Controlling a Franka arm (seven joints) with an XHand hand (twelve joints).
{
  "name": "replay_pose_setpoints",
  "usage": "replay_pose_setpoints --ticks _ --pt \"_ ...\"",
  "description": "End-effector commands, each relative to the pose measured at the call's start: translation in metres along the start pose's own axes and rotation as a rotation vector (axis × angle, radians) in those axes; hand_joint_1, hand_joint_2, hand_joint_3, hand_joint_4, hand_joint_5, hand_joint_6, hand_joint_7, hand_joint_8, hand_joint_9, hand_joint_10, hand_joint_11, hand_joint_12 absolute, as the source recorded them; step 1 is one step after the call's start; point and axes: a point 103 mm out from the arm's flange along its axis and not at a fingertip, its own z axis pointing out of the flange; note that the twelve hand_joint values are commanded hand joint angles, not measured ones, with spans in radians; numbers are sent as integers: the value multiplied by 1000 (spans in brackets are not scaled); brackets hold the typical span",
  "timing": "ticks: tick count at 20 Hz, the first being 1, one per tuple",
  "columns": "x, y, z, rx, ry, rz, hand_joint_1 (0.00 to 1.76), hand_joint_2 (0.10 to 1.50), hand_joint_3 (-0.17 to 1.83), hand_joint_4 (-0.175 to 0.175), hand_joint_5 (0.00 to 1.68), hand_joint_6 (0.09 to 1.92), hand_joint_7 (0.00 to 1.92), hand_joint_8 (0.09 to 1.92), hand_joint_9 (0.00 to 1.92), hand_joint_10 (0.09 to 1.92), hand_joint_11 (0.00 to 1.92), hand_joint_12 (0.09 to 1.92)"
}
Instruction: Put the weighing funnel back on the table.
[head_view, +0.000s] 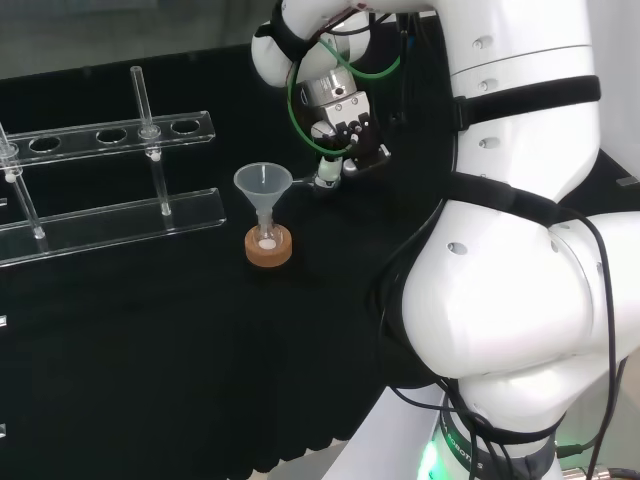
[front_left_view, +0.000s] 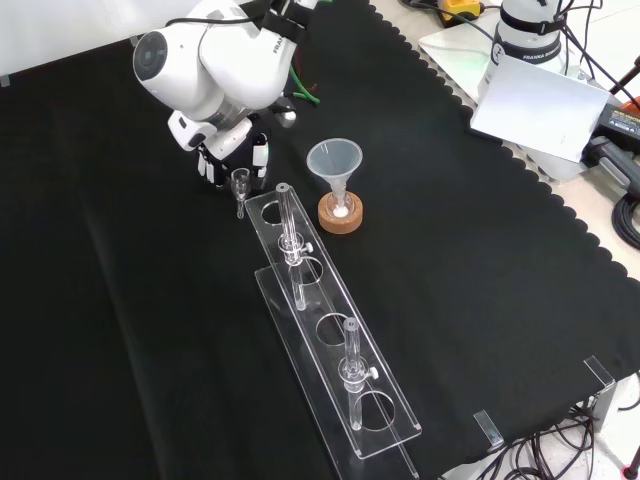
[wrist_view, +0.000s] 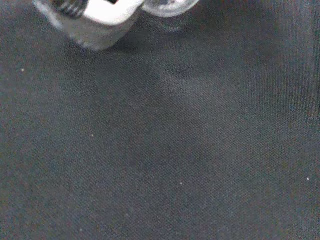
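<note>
Hand (front_left_view: 228, 152): black-and-white, fingers pinching the weighing funnel (front_left_view: 240, 184).
Weighing funnel: clear, cup-and-stem; stem points away from palm.
Cloth (wrist_view: 175, 150): black weave, beneath fingertips.

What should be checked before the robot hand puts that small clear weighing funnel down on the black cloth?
1. The robot hand holds the weighing funnel: ok.
2. The cloth beneath it is bare: ok.
3. It is apart from the test tube rack: ok.
4. It is apart from the big funnel over the cork ring: ok.
5. Its stem touches the cloth: cannot tell.
</note>
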Motion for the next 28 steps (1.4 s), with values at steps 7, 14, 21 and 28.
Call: replay_pose_setpoints --ticks 7,14,21,28 --pt "-4 -7 2 -6 -29 -5 903 897 -24 -26 409 622 389 731 922 87 532 1205" --pt "-13 -23 -7 -36 -2 -14 834 891 -80 -40 286 333 209 714 743 87 327 1309" --pt "-26 -57 -26 -83 46 4 740 901 -119 -43 254 155 150 710 699 87 304 1316" --pt "-28 -97 -46 -118 72 28 698 909 -125 -42 251 126 149 707 705 87 305 1318"
